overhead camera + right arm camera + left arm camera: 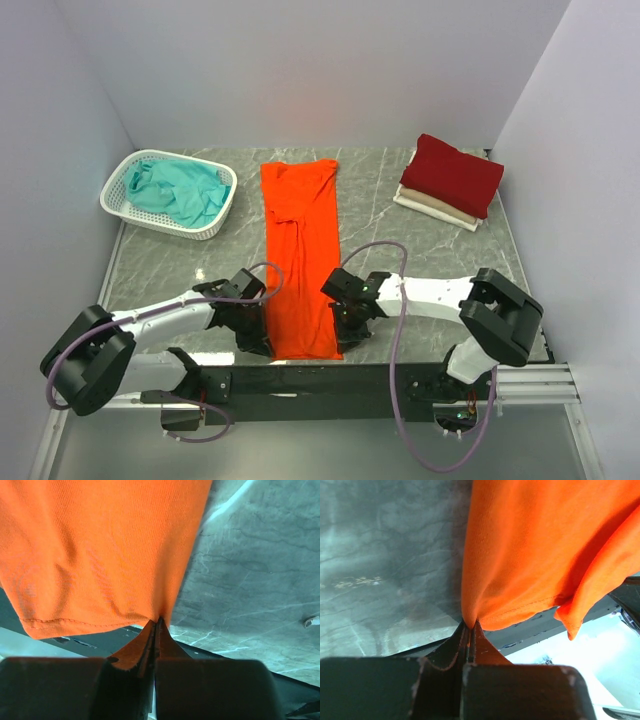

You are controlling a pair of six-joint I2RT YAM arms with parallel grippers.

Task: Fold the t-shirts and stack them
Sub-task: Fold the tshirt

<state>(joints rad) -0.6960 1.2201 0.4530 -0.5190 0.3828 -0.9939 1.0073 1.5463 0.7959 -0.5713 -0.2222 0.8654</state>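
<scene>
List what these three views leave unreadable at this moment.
Top view: cream-white cloth t-shirt, mostly covered by the folded dark red cloth t-shirt; its fold is unreadable.
Top view: underside of the crumpled teal cloth t-shirt, hidden by itself and the white plastic lattice basket.
Wrist views: most of the bright orange cloth t-shirt, cut off by the frame edges beyond the left end effector and right end effector.
</scene>
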